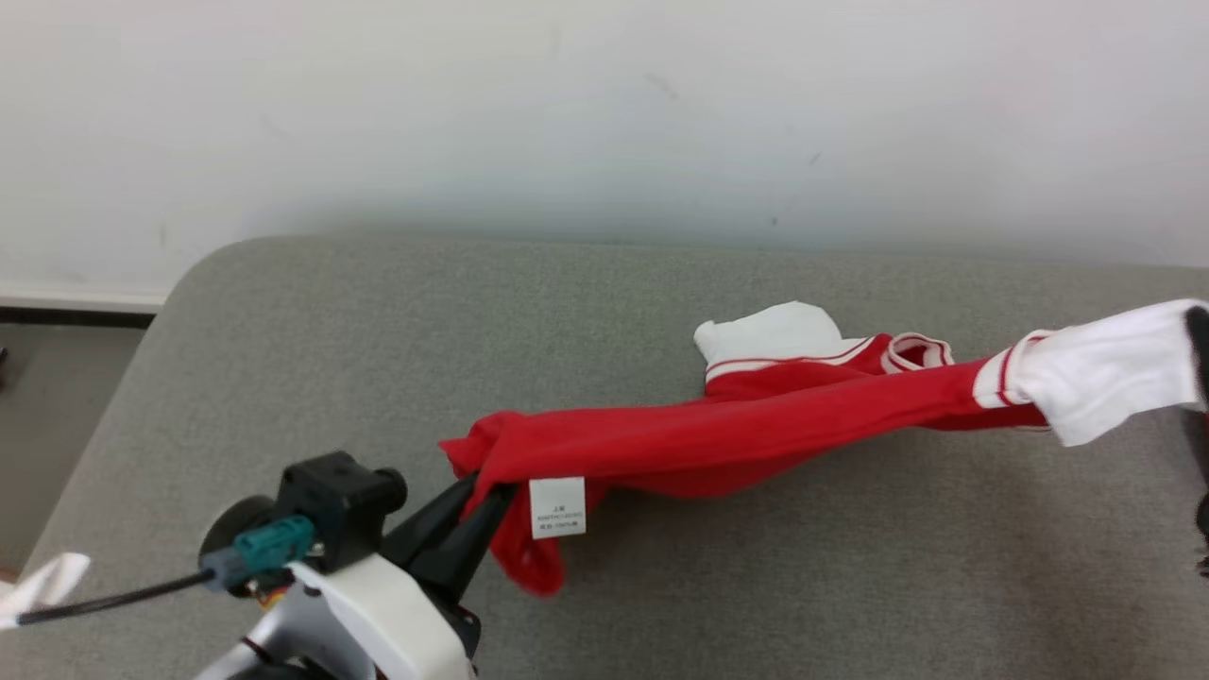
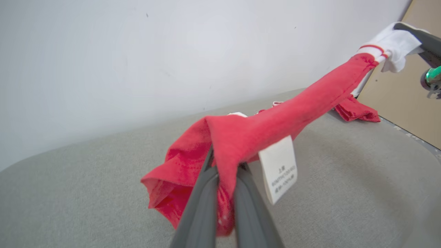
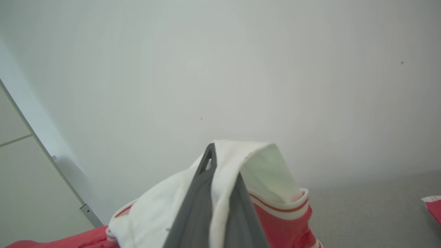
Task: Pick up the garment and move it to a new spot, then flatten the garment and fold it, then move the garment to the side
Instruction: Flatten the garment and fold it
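Observation:
The garment (image 1: 718, 439) is a red shirt with white sleeves and red-striped cuffs, stretched in a band above the grey cushion (image 1: 283, 378). My left gripper (image 1: 484, 499) is shut on its red hem end at the lower left, beside a white care label (image 1: 557, 507). In the left wrist view the red cloth (image 2: 255, 134) is pinched between the dark fingers (image 2: 203, 196). My right gripper (image 1: 1196, 331) is shut on a white sleeve (image 1: 1105, 373) at the right edge. The right wrist view shows that white sleeve (image 3: 241, 165) draped over the fingers (image 3: 203, 193). The other sleeve (image 1: 770, 335) lies on the cushion.
A white wall (image 1: 604, 113) runs right behind the cushion. The cushion's rounded left corner drops off to a dark floor strip (image 1: 57, 378). A white strap end (image 1: 42, 586) hangs near my left forearm. Bare grey cushion lies in front of the garment.

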You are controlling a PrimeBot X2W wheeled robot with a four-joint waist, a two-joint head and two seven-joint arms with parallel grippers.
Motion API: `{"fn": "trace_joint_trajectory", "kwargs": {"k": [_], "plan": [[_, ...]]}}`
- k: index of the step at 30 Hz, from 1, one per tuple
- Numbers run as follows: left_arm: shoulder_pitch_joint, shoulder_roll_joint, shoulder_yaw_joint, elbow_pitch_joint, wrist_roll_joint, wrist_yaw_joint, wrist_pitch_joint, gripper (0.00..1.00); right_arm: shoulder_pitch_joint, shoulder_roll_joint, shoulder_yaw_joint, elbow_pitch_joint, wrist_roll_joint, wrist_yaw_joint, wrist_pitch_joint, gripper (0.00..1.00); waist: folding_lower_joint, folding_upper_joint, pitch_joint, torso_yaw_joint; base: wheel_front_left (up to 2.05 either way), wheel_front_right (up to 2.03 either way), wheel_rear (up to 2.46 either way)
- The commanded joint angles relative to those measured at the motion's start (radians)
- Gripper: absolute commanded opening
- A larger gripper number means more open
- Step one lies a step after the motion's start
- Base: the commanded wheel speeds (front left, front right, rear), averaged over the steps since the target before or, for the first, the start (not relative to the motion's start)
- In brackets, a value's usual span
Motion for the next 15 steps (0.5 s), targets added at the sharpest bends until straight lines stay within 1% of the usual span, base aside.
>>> {"fn": "trace_joint_trajectory", "kwargs": {"k": [1,3,4,6,8,10,12,15], "plan": [[-0.024,0.015,0.011,-0.039,-0.030,-0.002,0.028,0.00,0.017,-0.009,-0.032,-0.044,0.008,0.003,0.007,0.00,0.0000,0.0000,-0.031,-0.030,0.00,0.00,0.00],[-0.059,0.030,0.025,-0.102,-0.087,-0.006,0.083,0.00,0.034,-0.001,-0.093,-0.127,0.014,0.003,0.028,0.00,0.0000,0.0000,-0.049,-0.045,0.00,0.00,0.00],[-0.082,0.047,0.036,-0.128,-0.105,-0.007,0.109,0.00,0.036,0.004,-0.124,-0.170,0.013,0.003,0.043,0.00,0.0000,0.0000,-0.055,-0.053,0.00,0.00,0.00],[-0.126,0.057,0.052,-0.173,-0.160,-0.007,0.158,0.00,0.037,0.016,-0.185,-0.252,0.011,0.003,0.082,0.00,0.0000,0.0000,-0.065,-0.067,0.00,0.00,0.00],[-0.178,0.075,0.070,-0.210,-0.200,-0.008,0.203,0.00,0.019,0.031,-0.252,-0.326,0.007,0.003,0.127,0.00,0.0000,0.0000,-0.068,-0.080,0.00,0.00,0.00],[-0.224,0.076,0.080,-0.240,-0.249,-0.006,0.244,0.00,-0.012,0.049,-0.309,-0.399,0.019,0.003,0.177,0.00,0.0000,0.0000,-0.068,-0.091,0.00,0.00,0.00],[-0.273,0.084,0.093,-0.264,-0.293,0.000,0.286,0.00,-0.045,0.069,-0.364,-0.450,0.025,0.003,0.236,0.00,0.0000,0.0000,-0.063,-0.100,0.00,0.00,0.00],[-0.347,0.096,0.112,-0.275,-0.335,0.014,0.339,0.00,-0.111,0.097,-0.428,-0.488,0.003,0.003,0.330,0.00,0.0000,0.0000,-0.040,-0.112,0.00,0.00,0.00]]}}
